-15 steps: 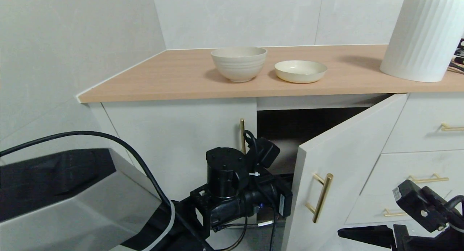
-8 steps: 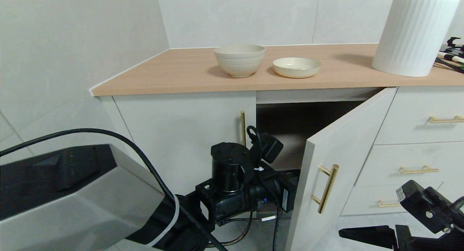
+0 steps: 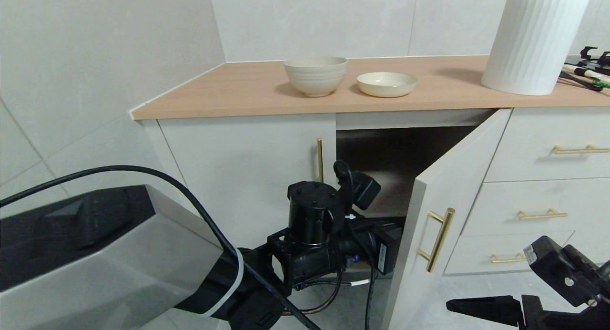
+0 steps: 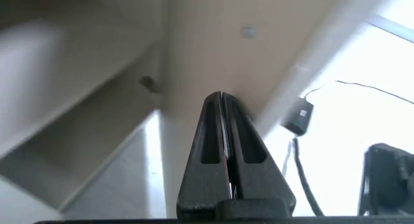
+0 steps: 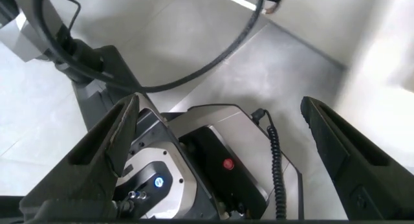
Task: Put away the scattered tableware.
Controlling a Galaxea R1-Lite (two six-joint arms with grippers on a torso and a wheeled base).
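A ribbed cream bowl (image 3: 315, 75) stands on the wooden table (image 3: 228, 94) in the upper middle of the head view. Just to its right, apart from it, sits a shallow cream dish (image 3: 386, 84). Further right on the same table stands a tall white ribbed container (image 3: 533, 44), with a few pens (image 3: 584, 72) at the frame's right edge.

Below the dish, a white cabinet door (image 3: 452, 191) with a brass handle (image 3: 438, 239) hangs open, and the dark compartment (image 3: 400, 151) shows behind it.

The left gripper (image 4: 221, 101) has its fingers pressed together with nothing between them and points at a pale panel. The right gripper (image 5: 220, 107) has its fingers spread wide over the floor, holding nothing.
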